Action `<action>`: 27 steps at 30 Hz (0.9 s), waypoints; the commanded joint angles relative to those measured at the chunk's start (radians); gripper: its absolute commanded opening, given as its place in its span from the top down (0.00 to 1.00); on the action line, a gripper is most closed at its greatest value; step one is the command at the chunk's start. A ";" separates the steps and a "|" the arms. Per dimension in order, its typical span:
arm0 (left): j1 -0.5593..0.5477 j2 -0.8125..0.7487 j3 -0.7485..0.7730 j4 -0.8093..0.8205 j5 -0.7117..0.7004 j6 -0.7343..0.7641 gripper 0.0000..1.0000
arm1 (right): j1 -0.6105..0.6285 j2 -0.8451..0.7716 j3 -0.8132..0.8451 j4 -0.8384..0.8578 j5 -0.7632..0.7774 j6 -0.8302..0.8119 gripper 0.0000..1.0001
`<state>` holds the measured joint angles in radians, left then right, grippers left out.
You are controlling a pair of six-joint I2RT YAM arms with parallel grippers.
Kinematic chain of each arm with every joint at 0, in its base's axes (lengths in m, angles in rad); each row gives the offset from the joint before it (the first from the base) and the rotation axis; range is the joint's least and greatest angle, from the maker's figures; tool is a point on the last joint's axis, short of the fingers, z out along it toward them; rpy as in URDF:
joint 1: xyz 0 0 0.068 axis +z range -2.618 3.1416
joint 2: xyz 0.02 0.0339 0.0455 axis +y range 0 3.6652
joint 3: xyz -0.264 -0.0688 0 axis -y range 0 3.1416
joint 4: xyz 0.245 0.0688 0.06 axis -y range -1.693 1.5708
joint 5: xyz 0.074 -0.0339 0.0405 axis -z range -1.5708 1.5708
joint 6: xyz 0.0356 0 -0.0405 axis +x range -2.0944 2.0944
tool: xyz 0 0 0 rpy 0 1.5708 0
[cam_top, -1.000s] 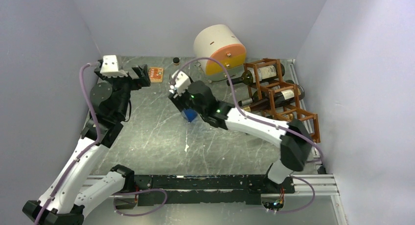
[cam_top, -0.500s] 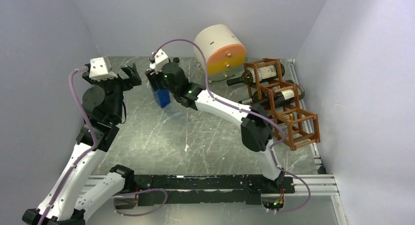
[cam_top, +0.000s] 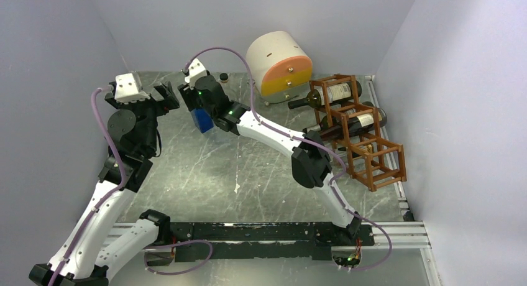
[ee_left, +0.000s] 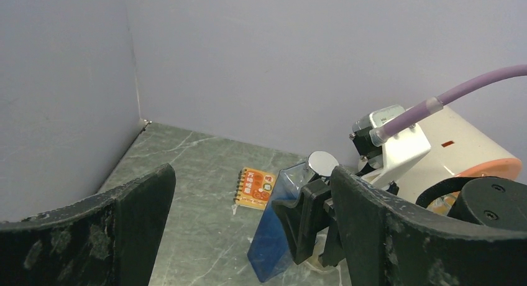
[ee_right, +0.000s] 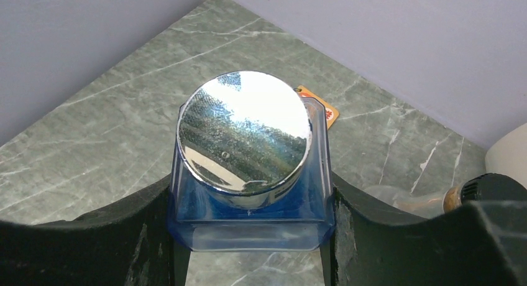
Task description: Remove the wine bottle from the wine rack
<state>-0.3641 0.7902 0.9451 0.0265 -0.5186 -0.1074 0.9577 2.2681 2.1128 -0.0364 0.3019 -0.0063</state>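
The reddish-brown wine rack (cam_top: pixel 373 185) stands at the table's right side. Two dark wine bottles lie in it, one in the upper cell (cam_top: pixel 332 93) and one lower (cam_top: pixel 360 120). Neither gripper is near them. My right gripper (cam_top: pixel 200 115) is far to the left, shut on a blue square bottle (ee_right: pixel 248 202) with a silver cap (ee_right: pixel 244 129); both fingers press its sides. The bottle (ee_left: pixel 273 236) is upright on the table. My left gripper (ee_left: pixel 252 180) is open and empty, right beside it.
An orange spiral notebook (ee_left: pixel 255 188) lies behind the blue bottle. A white and orange drum (cam_top: pixel 279 65) sits at the back. A small clear bottle (ee_right: pixel 429 199) lies to the right of my right gripper. Grey walls close in on the left, back and right.
My right arm has carried the blue bottle from the table's middle to the back left, close to the left gripper. The left gripper has shifted slightly left.
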 commanded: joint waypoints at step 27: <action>0.008 -0.033 -0.021 0.058 -0.022 0.047 0.01 | 0.019 -0.552 -0.457 0.036 0.071 -0.053 0.00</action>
<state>-0.3634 0.7746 0.9321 0.0410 -0.5381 -0.0746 0.9699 1.8832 1.8168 -0.0128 0.3206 -0.0486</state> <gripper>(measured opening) 0.992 0.997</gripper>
